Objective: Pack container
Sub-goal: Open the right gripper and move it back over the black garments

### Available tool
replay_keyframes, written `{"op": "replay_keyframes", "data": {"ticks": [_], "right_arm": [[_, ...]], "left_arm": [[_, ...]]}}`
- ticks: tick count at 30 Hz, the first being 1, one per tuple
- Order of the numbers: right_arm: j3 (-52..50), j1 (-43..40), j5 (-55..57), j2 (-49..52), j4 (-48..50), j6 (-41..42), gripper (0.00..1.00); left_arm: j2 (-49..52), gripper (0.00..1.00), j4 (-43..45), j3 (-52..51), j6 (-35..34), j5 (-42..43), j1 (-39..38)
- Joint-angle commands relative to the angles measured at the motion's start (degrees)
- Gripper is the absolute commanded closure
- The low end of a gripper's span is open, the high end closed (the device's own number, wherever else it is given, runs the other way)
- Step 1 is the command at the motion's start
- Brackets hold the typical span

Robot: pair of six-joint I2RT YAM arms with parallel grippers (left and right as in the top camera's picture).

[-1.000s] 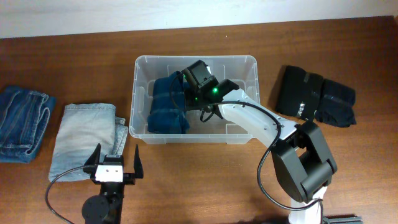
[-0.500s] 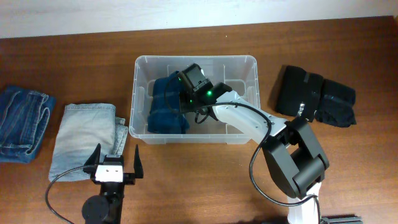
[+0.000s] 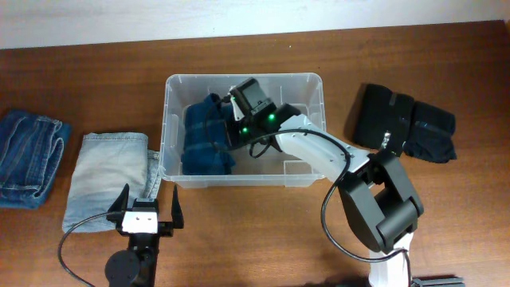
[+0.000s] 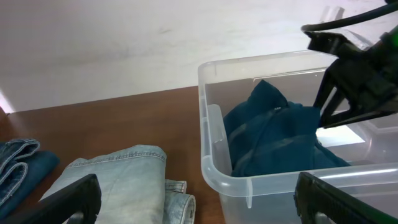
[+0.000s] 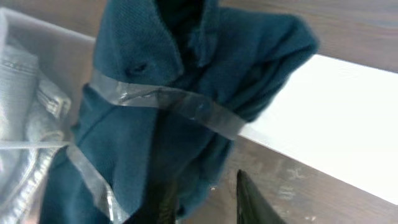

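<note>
The clear plastic container [image 3: 170, 88] stands in the middle of the table. A folded dark blue garment [image 3: 205, 139] lies in its left half. My right gripper [image 3: 233, 119] reaches into the container and presses against the garment's right side. In the right wrist view the fingers [image 5: 205, 199] are apart, with the garment's [image 5: 186, 81] lower edge hanging between them. My left gripper [image 3: 149, 199] is open and empty in front of the container's left corner. In the left wrist view [image 4: 199, 205] it faces the container [image 4: 211, 168] and the garment [image 4: 280, 137].
Folded light blue jeans [image 3: 107, 179] lie left of the container, also in the left wrist view [image 4: 118, 180]. Darker blue jeans [image 3: 28, 159] lie at the far left. A black folded garment [image 3: 402, 123] lies right of the container.
My right gripper has moved left inside the container. The garment and the whole container have slid a little to the left. The left arm has not moved.
</note>
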Motion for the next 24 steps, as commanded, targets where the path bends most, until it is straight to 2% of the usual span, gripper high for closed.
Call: {"op": "replay_keyframes", "data": {"ticks": [1,6,9,16,24], "right_arm": [[1.09,-3.08,-1.97,-1.73,-1.53,-1.2,0.72],[1.09,-7.61,-3.63,-6.84,-5.35,-2.67,0.7],[1.09,-10.03,-4.39,-12.22,-7.67,-4.02,0.61],[1.09,-15.34,-3.82,-26.34,-16.85,-6.56,0.55],[1.09,-30.8,5.18,-33.31,-33.44,-10.23,0.47]], "left_arm": [[-0.5,0.01,0.02,-0.44,0.9,0.42,0.24],[-0.5,0.01,0.02,-0.44,0.9,0.42,0.24],[-0.5,0.01,0.02,-0.44,0.9,0.42,0.24],[-0.5,0.01,0.02,-0.44,0.9,0.42,0.24],[-0.5,0.01,0.02,-0.44,0.9,0.42,0.24]]}}
